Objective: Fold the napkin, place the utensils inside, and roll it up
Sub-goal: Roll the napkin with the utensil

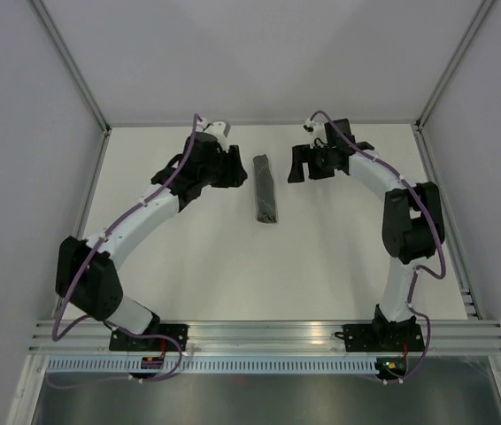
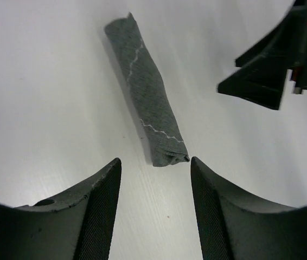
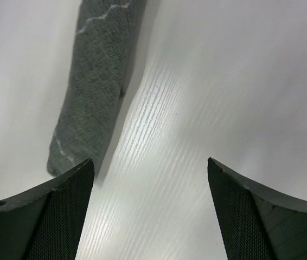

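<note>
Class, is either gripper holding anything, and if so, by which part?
Nothing is held. The rolled dark grey fabric napkin lies free on the white table, between the open left gripper and the open right gripper.

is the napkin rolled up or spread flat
Rolled up: the napkin lies as a narrow tube on the table, folds layered at its end.

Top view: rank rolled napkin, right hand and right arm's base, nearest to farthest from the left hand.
From the left hand:
1. Rolled napkin, just to its right.
2. Right hand, beyond the roll.
3. Right arm's base, at the near edge.
</note>
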Robot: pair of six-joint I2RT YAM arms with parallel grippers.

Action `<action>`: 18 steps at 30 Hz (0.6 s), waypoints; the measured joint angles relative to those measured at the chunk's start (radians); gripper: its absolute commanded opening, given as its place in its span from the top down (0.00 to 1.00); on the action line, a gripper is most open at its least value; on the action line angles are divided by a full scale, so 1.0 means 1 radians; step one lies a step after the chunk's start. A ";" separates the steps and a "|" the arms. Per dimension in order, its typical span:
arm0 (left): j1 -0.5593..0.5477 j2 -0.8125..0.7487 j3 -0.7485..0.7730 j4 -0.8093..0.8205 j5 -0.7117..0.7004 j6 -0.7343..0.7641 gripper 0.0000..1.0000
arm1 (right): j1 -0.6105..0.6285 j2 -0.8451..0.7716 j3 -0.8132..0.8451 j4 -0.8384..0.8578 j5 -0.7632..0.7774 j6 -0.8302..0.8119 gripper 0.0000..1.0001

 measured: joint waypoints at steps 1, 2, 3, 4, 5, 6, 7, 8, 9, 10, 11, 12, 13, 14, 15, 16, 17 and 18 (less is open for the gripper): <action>0.015 -0.038 -0.013 -0.002 0.000 0.000 0.40 | -0.010 -0.039 -0.015 0.002 -0.003 -0.003 0.09; 0.034 -0.082 -0.031 -0.002 -0.002 0.000 0.40 | -0.022 -0.082 -0.031 0.001 -0.009 -0.010 0.09; 0.050 -0.126 -0.051 -0.001 -0.003 0.000 0.39 | -0.035 -0.123 -0.044 0.002 -0.012 -0.014 0.08; 0.061 -0.166 -0.074 -0.003 -0.005 0.000 0.39 | -0.053 -0.169 -0.056 0.001 -0.016 -0.021 0.08; 0.068 -0.204 -0.098 -0.005 -0.008 0.000 0.37 | -0.075 -0.212 -0.066 0.000 -0.018 -0.030 0.07; 0.070 -0.240 -0.123 -0.006 -0.011 0.000 0.36 | -0.097 -0.254 -0.074 0.002 -0.019 -0.037 0.06; 0.070 -0.285 -0.158 -0.010 -0.013 0.000 0.36 | -0.119 -0.294 -0.087 0.003 -0.020 -0.047 0.05; 0.070 -0.303 -0.171 -0.015 -0.014 0.000 0.36 | -0.136 -0.325 -0.098 0.001 -0.021 -0.056 0.05; 0.071 -0.334 -0.195 -0.018 -0.017 0.000 0.35 | -0.166 -0.365 -0.116 0.003 -0.021 -0.066 0.03; 0.072 -0.363 -0.216 -0.025 -0.019 0.000 0.35 | -0.190 -0.403 -0.137 0.001 -0.021 -0.077 0.02; 0.074 -0.385 -0.230 -0.032 -0.020 0.001 0.34 | -0.216 -0.440 -0.160 0.001 -0.019 -0.090 0.02; 0.077 -0.411 -0.246 -0.035 -0.021 0.001 0.34 | -0.244 -0.474 -0.183 0.000 -0.019 -0.101 0.02; 0.081 -0.435 -0.259 -0.040 -0.023 0.002 0.33 | -0.267 -0.504 -0.206 -0.002 -0.018 -0.113 0.02; 0.083 -0.457 -0.270 -0.046 -0.024 0.003 0.33 | -0.293 -0.530 -0.224 -0.003 -0.013 -0.124 0.02; 0.087 -0.478 -0.280 -0.048 -0.025 0.006 0.33 | -0.313 -0.551 -0.242 -0.005 -0.011 -0.137 0.02; 0.089 -0.495 -0.288 -0.051 -0.026 0.009 0.33 | -0.328 -0.570 -0.258 -0.008 -0.010 -0.146 0.02; 0.091 -0.509 -0.295 -0.051 -0.027 0.011 0.33 | -0.340 -0.584 -0.272 -0.013 -0.010 -0.156 0.02; 0.092 -0.518 -0.300 -0.052 -0.027 0.013 0.33 | -0.344 -0.592 -0.282 -0.015 -0.010 -0.163 0.02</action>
